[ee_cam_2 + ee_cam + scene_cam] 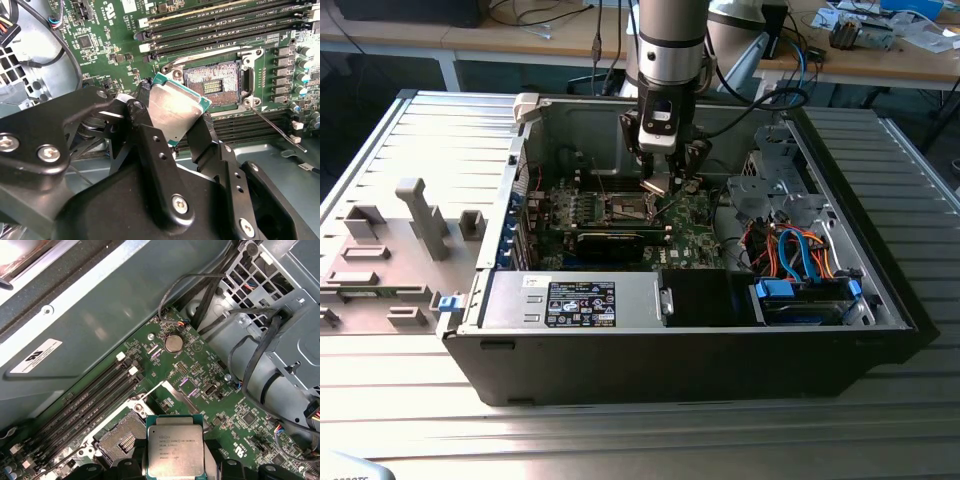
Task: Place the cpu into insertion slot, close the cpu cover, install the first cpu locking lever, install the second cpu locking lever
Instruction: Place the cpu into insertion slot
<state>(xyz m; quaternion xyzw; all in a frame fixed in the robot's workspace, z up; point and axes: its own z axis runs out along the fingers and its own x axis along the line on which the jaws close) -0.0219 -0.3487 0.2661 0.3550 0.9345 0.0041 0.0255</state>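
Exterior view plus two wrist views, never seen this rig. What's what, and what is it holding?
The exterior view looks from off the arm at one robot arm reaching down into an open computer case that lies on a slatted metal table. Both wrist views come from cameras riding near the arm's wrist, looking past its hand. The hand is shut on the cpu, a flat silvery square chip, gripped by its edges and held above the green circuit board. The insertion slot, a dark square socket with a metal rim, sits open and empty beside the chip; the cpu is not yet in it. A grey fixture stands on the table at the exterior view's left.
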